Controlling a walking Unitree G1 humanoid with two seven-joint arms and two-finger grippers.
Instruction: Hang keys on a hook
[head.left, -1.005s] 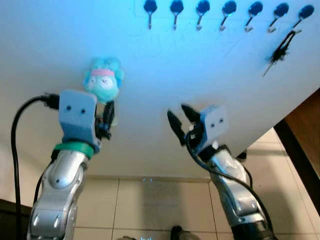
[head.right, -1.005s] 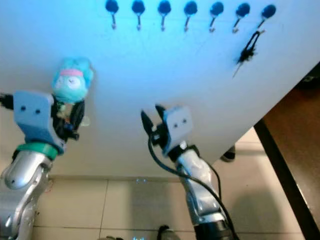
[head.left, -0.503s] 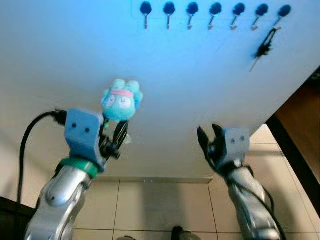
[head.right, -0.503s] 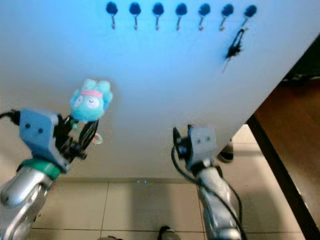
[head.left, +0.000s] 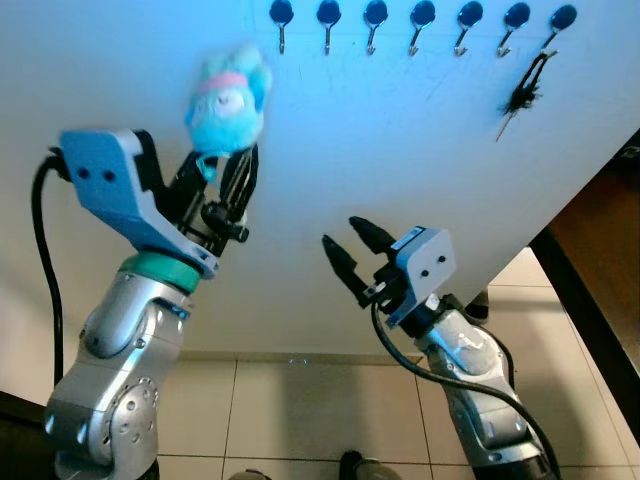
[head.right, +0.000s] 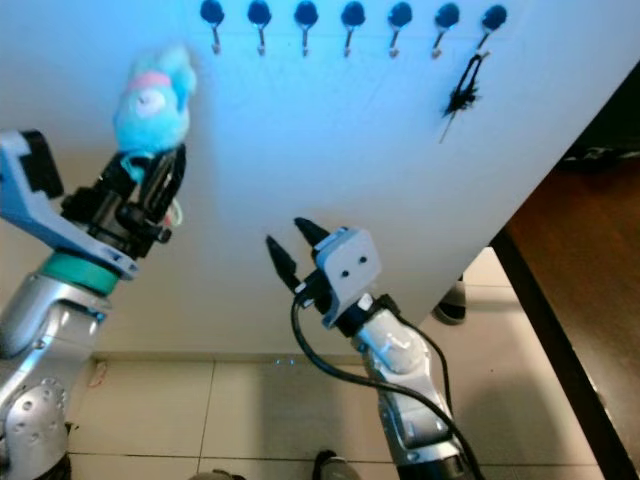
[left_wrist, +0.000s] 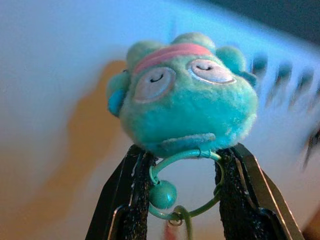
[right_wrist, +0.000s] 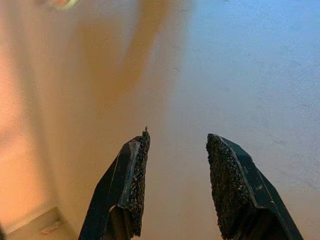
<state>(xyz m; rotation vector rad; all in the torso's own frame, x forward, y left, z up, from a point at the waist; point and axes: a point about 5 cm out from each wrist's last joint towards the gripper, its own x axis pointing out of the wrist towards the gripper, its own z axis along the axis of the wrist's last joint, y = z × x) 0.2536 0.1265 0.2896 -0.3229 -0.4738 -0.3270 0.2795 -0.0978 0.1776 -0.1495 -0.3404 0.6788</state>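
A teal plush keychain (head.left: 228, 97) with a pink headband and a green ring (left_wrist: 186, 182) sits between the fingers of my left gripper (head.left: 228, 180), which is shut on it and raised toward the wall below the row of hooks (head.left: 419, 20). The leftmost hook (head.left: 281, 17) lies up and to the right of the plush. A dark bunch of keys (head.left: 523, 92) hangs from the rightmost hook (head.left: 561, 22). My right gripper (head.left: 352, 247) is open and holds nothing, lower down in front of the white wall.
A white wall (head.left: 400, 140) carries several blue-knobbed hooks along its top. Below is a tiled floor (head.left: 300, 410). A dark wooden surface (head.left: 600, 240) stands at the right edge.
My left gripper has lifted the plush keychain higher, closer to the hook row. My right gripper has moved only a little.
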